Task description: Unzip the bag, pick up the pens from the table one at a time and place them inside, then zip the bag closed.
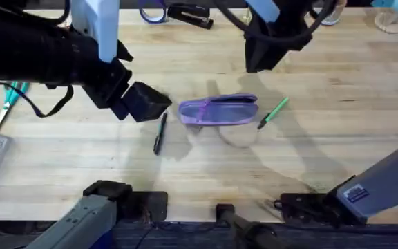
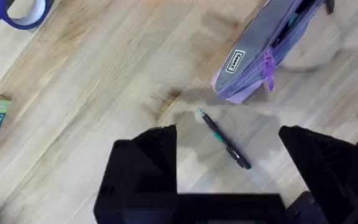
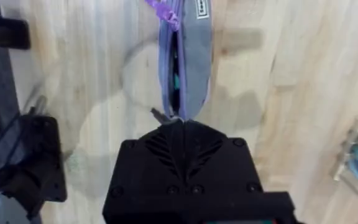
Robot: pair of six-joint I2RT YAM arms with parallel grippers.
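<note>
The black pen (image 1: 159, 133) lay on the table (image 1: 61, 173) under the wide-open left gripper (image 2: 229, 180), so pen pickup looked next: descend and close. Beyond, the bag (image 1: 218, 110) sat unzipped, something teal inside. The right gripper (image 3: 182, 134) was closed, pinching nothing visible. The green pen (image 1: 273, 112) lay beside the bag.

Far end of the bag (image 2: 272, 50) cut off at the left-wrist view's edge.
</note>
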